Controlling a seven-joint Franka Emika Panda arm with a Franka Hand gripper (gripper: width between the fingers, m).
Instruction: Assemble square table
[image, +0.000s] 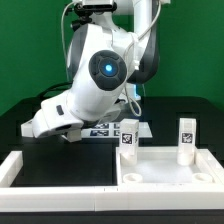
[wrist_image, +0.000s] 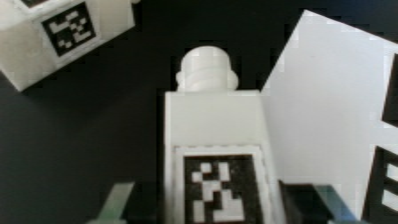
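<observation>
At the exterior view's left, a low white border bar (image: 18, 166) fences the black table (image: 70, 160), presumably to keep loose parts from sliding off. Just inside it, the white Franka arm (image: 100, 70) folds steeply down and leans toward that side. Its wrist is almost at the table surface, a pose that suits reaching for a part lying flat.

The wrist view shows what is under it: a short white blocky plastic leg (wrist_image: 217, 120) with a black-and-white tag on its upper face and a cylindrical peg (wrist_image: 208, 68) at its far end. The leg lies lengthwise between the dark fingers (wrist_image: 118, 206) of the gripper (wrist_image: 222, 206). They straddle its width, probably so the peg is left free for screwing in. A dark strip shows on each side, so I cannot tell whether the claw pinches the leg or is only set around it.

Next comes the marker board (image: 100, 131), flat beneath the arm. Toward the exterior view's right, the large white square plastic tabletop (image: 165, 172) lies underside up (its rim is raised). Two upright tagged white legs (image: 127, 134) stand at its far corners, seemingly already mounted. The near corners look bare, so I judge about half the legs are yet to go in.
</observation>
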